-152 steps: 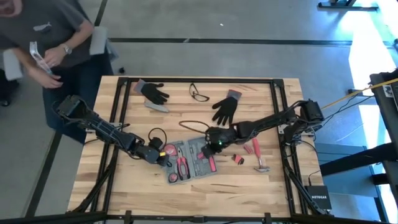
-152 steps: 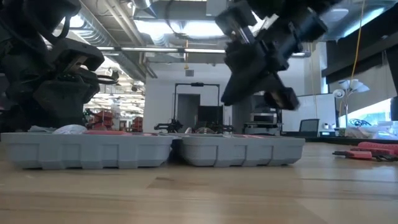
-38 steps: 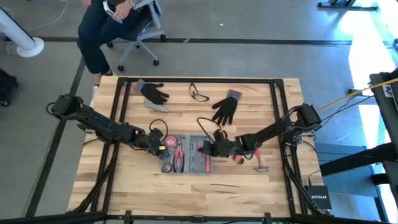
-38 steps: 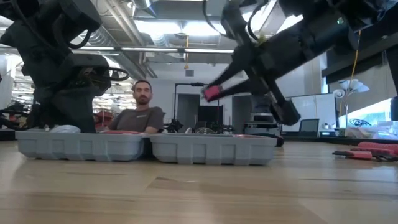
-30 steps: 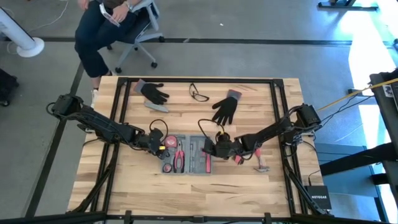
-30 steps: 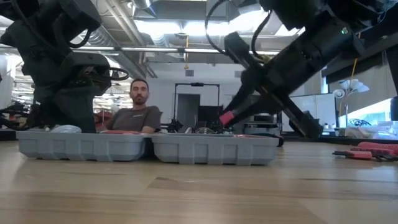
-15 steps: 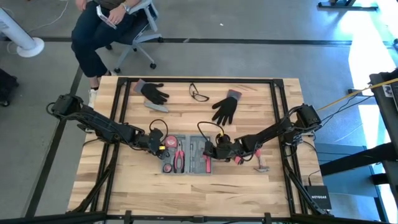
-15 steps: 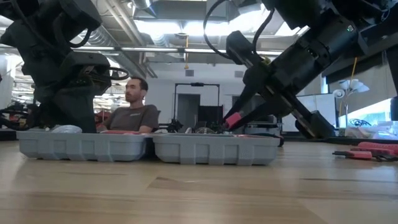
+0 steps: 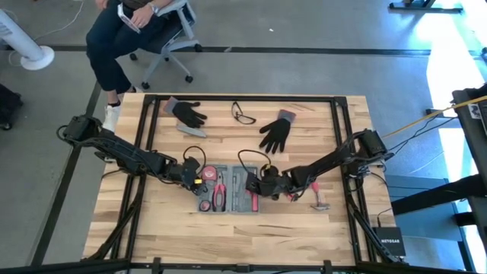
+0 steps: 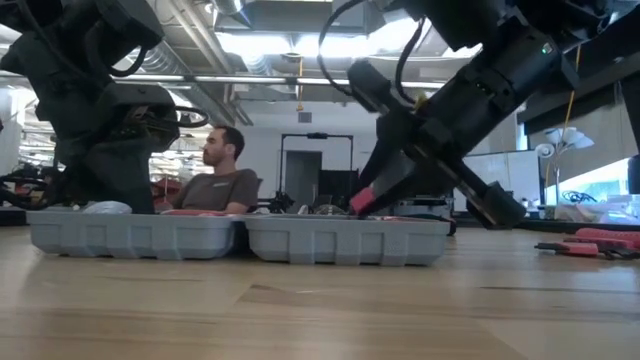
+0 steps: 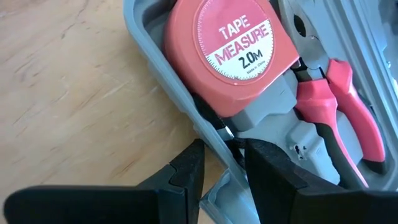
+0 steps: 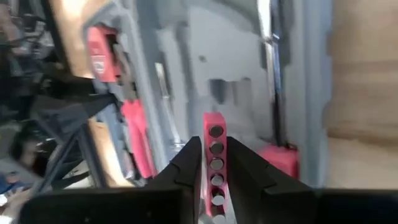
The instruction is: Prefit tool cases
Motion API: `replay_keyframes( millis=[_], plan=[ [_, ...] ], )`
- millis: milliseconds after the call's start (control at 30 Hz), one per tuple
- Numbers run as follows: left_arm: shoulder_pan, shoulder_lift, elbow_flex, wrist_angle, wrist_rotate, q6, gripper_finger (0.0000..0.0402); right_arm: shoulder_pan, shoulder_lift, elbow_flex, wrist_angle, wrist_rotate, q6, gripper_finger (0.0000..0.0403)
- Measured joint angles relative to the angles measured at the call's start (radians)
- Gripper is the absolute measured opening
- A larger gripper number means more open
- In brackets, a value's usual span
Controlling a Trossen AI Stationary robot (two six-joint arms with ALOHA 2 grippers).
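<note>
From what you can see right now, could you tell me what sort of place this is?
Probably an open-plan robotics lab or workshop. Exposed ducts and pipes run overhead, a butcher-block table sits in a black frame on a bare concrete floor, and a person is seated beyond it.

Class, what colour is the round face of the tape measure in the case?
Pinkish red and white; the tape measure shows best in the left wrist view.
</note>
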Motion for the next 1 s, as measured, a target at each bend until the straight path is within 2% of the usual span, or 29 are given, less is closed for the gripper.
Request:
replay_keyframes(
  millis=[233, 433, 533, 767, 1000],
  plan=[
    [-0.003, -0.001, 0.001, -0.014, -0.001, 0.0, 0.0106, -0.008, 0.032, 0.015, -0.004, -0.011, 0.018, 0.0063],
    [-0.021, -0.001, 0.001, -0.015, -0.005, -0.009, 0.0106, -0.034, 0.027, 0.018, -0.027, 0.082, 0.059, 0.0064],
    [-0.033, -0.001, 0.001, -0.019, -0.007, -0.014, 0.0106, -0.041, 0.024, 0.025, -0.039, 0.092, 0.014, 0.0064],
    [-0.046, -0.001, 0.001, -0.02, -0.002, -0.009, 0.0106, -0.053, 0.022, 0.025, -0.028, 0.03, -0.054, 0.0064],
    [-0.046, -0.001, 0.001, -0.02, -0.001, -0.006, 0.0106, -0.068, 0.021, 0.026, -0.03, -0.085, -0.173, 0.0064]
  ],
)
